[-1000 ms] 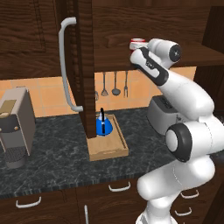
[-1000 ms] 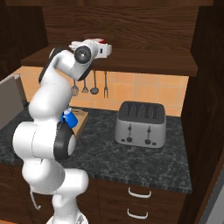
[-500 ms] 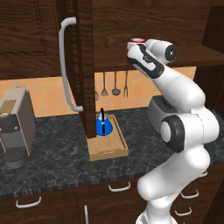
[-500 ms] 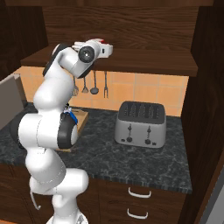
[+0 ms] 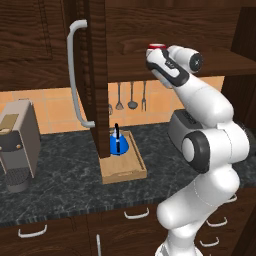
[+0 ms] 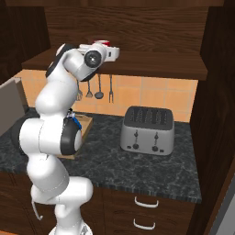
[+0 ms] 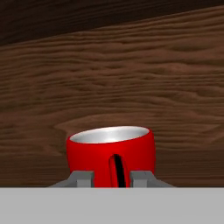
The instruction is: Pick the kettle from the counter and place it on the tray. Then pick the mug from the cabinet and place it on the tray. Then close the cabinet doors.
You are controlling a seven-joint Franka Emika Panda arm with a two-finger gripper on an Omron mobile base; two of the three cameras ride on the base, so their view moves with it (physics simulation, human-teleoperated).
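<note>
The red mug (image 7: 111, 155) stands upright on the cabinet (image 6: 151, 64) shelf, white inside showing, its handle turned toward me. My gripper (image 7: 110, 178) is open at the mug's base, one fingertip on each side of the handle without touching it. From the base views the mug (image 5: 156, 46) peeks above my raised hand, and my gripper (image 6: 114, 49) sits level with the shelf beside the mug (image 6: 106, 43). The blue kettle (image 5: 118, 145) rests inside the wooden tray (image 5: 125, 172) on the dark counter (image 5: 60, 180). An open cabinet door (image 5: 96, 75) hangs just left of the tray.
A silver toaster (image 6: 148, 131) stands on the counter right of the tray, a grey coffee machine (image 5: 17, 142) at far left. Utensils (image 5: 131, 95) hang on the tiled wall under the shelf. The open door's bar handle (image 5: 75, 75) juts toward me.
The arm has straightened upward and the hand has edged forward along the shelf toward the mug. The mug, kettle and tray have not moved.
</note>
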